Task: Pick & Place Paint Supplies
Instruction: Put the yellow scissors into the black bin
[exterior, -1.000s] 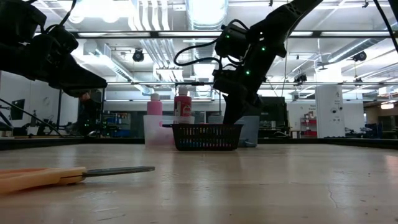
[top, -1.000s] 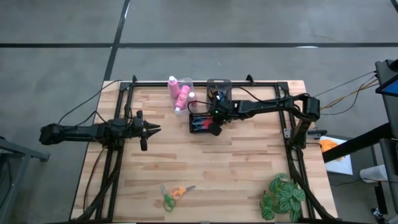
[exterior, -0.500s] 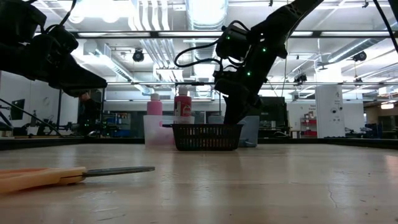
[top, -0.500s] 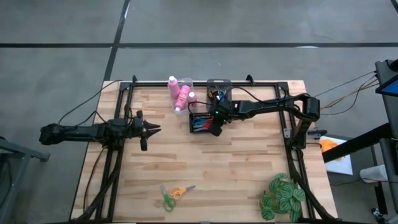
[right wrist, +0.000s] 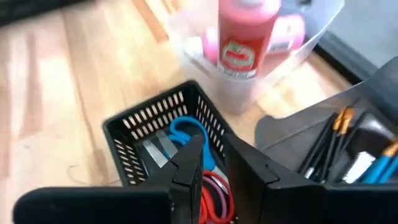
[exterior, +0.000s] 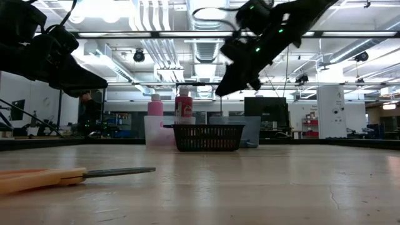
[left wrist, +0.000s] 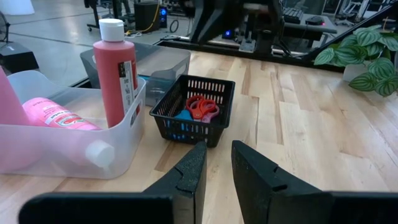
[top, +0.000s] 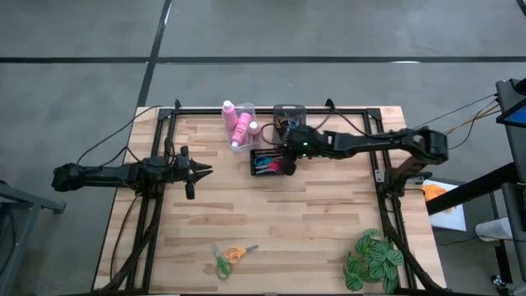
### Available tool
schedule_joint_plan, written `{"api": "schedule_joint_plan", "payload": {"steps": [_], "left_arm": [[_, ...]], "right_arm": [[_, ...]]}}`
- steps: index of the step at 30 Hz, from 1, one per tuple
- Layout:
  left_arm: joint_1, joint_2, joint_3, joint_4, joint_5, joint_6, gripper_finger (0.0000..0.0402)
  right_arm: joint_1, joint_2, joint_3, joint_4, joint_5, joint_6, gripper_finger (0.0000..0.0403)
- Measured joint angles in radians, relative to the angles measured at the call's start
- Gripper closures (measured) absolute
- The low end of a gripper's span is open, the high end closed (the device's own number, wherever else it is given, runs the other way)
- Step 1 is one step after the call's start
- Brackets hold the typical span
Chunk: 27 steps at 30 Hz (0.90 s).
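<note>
Paint supplies on the tabletop, right gripper above the black basket.
Right fingers nearly closed, empty, over scissors in the basket; bottles in clear bin far centre; brushes beside; loose scissors near edge. Left gripper idle left, fingers narrowly apart, empty.

My right gripper is covering part of the scissors lying in the black basket just beneath it. Beside it, the paintbrushes are blurring together, and the red bottle ahead is being cut off at its cap.
</note>
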Motion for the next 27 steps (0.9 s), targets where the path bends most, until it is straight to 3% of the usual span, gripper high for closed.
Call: {"api": "schedule_joint_plan", "payload": {"steps": [6,23,27], "left_arm": [[0.000,0.000,0.000,0.000,0.000,0.000,0.0323],[0.000,0.000,0.000,0.000,0.000,0.000,0.0323],[0.000,0.000,0.000,0.000,0.000,0.000,0.0323]], "right_arm": [[0.002,-0.191,-0.135,0.036,0.002,-0.002,0.0338],[0.040,-0.883,-0.568,0.137,0.003,0.007,0.0338],[0.040,-1.031,-0.641,0.139,-0.036,0.009,0.0338]]}}
